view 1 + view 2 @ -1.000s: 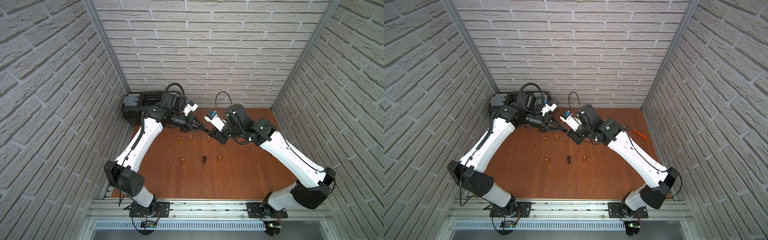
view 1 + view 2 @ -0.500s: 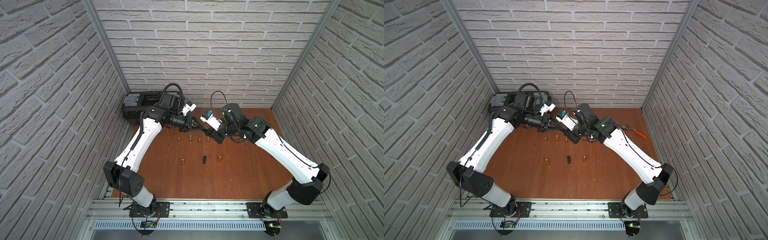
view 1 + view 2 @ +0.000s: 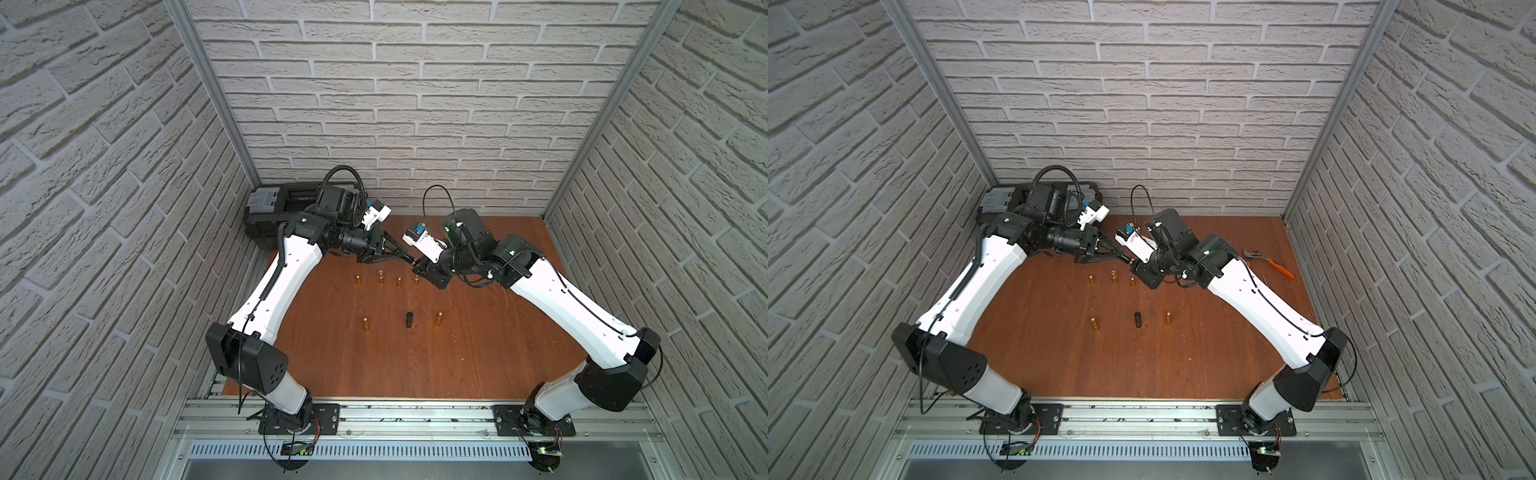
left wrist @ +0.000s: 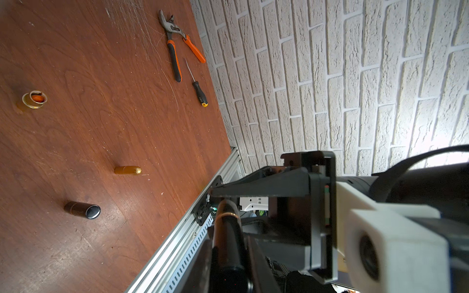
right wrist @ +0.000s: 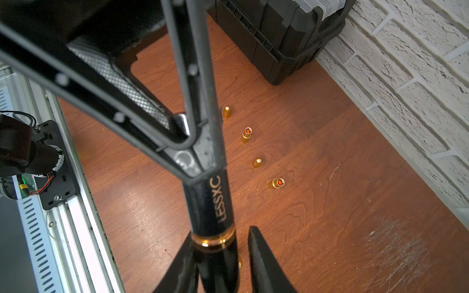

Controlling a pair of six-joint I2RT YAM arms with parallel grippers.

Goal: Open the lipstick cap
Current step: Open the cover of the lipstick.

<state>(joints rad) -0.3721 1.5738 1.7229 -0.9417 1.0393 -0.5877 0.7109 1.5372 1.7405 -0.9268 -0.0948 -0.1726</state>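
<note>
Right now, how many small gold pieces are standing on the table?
6: four gold pieces in the far row, two nearer, either side of the black tube. More could hide under the arms.

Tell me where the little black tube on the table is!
In both top views the black tube stands near the middle of the table, between two gold tubes in the row nearest the robot's bases.

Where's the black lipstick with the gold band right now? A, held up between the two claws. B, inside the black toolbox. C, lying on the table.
A: the black lipstick sits clear of the table, one end clamped in the left claw, the other end within the right claw.
</note>
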